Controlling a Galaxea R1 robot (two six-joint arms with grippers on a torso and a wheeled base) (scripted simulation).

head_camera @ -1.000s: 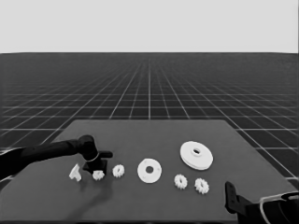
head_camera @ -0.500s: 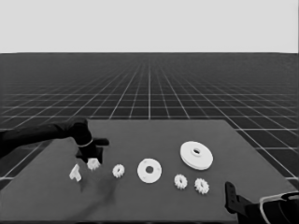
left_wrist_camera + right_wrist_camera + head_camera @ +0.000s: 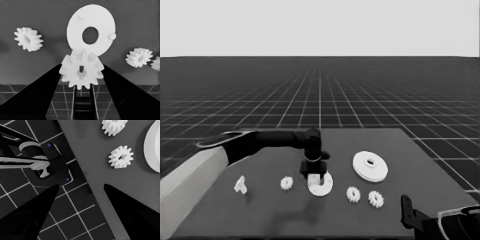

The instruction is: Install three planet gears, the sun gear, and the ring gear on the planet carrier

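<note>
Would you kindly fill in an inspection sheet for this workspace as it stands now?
Surface: dark table, flat.
Job's things: smaller round part mid-table; larger round part to its right; three loose gears lying flat; a fourth gear held over the smaller round part.
Clutter: thin white piece near the left end.
Grippers: left gripper shut on the fourth gear; right gripper parked open at the near right corner.
Cables: nothing seen.
Surroundings: grid floor; dark machinery off the table's edge.
</note>
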